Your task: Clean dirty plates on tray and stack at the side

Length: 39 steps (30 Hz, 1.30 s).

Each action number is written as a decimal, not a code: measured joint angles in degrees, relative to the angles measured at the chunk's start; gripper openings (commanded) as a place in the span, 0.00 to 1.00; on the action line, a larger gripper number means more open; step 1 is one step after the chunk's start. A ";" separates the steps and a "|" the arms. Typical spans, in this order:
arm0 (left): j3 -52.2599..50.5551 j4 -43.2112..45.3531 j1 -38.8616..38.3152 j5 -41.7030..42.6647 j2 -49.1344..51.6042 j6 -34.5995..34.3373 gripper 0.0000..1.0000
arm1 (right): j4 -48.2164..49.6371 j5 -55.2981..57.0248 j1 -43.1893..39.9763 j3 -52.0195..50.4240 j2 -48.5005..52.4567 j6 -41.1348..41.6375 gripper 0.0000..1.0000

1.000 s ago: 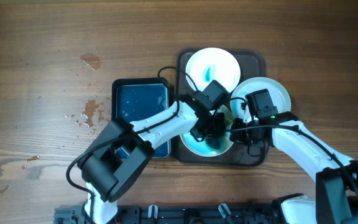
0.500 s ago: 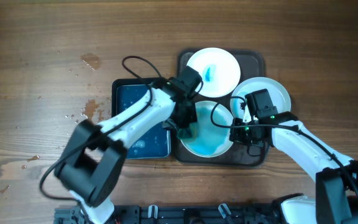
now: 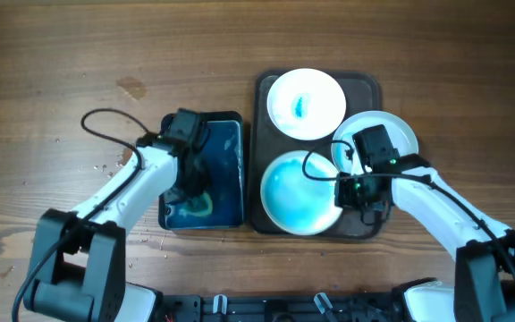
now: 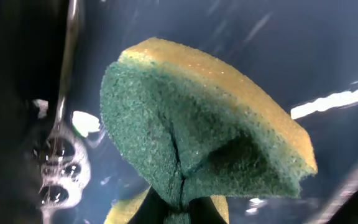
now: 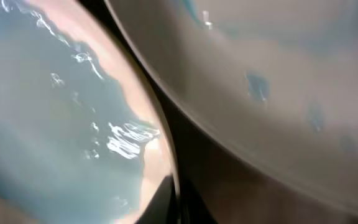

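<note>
From above: the tray [image 3: 372,89] sits right of centre on the wooden bench [image 3: 43,72], with all three plates on or over it; the top plate [image 3: 307,103] has a blue streak in its middle; the right-hand plate [image 3: 392,130] hangs over the tray's right edge and is half hidden by the right arm; the lower plate [image 3: 298,192] is washed pale blue all over. The right fingers [image 3: 351,190] are at that lower plate's right rim. Just left of the tray is the blue basin [image 3: 226,152]; the left fingers [image 3: 193,190] are down inside it, with the sponge [image 3: 199,207] at the basin's lower end.

Left wrist view: the sponge [image 4: 197,137] fills the frame, green scrubby face towards us and yellow foam along the top edge; the left fingers [image 4: 182,208] are pinched tight on its bottom, so it creases; basin [image 4: 291,37] water behind, a few bubbles [image 4: 58,180] at lower left.

Right wrist view: pretty blurry; the lower plate [image 5: 48,106] curves down the left, wet and bluish; the right-hand plate [image 5: 278,74] takes the upper right, a dark strip of tray [image 5: 191,155] between them; the right fingers [image 5: 169,202] look closed on the lower plate's rim at the bottom of the frame.
</note>
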 measured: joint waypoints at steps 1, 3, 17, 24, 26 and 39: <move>-0.13 -0.02 0.24 0.20 0.00 0.39 0.43 | -3.48 0.39 0.02 1.90 -0.22 0.00 0.04; 0.48 -1.75 0.96 1.14 -0.26 0.79 0.64 | -10.03 1.07 0.28 6.54 -1.16 -0.87 0.04; 11.56 -16.35 8.33 3.19 -27.96 3.65 1.00 | -9.70 4.81 14.10 30.99 4.94 -2.99 0.04; 11.56 -17.64 8.59 3.15 -36.37 3.67 1.00 | -1.75 34.27 32.76 31.98 7.82 3.58 0.04; 11.56 -17.66 8.59 3.15 -36.30 3.67 1.00 | -1.64 43.89 37.90 31.98 7.80 4.35 0.04; 11.56 -17.64 8.59 3.15 -35.34 3.67 1.00 | -0.57 84.67 58.55 32.00 7.06 3.89 0.04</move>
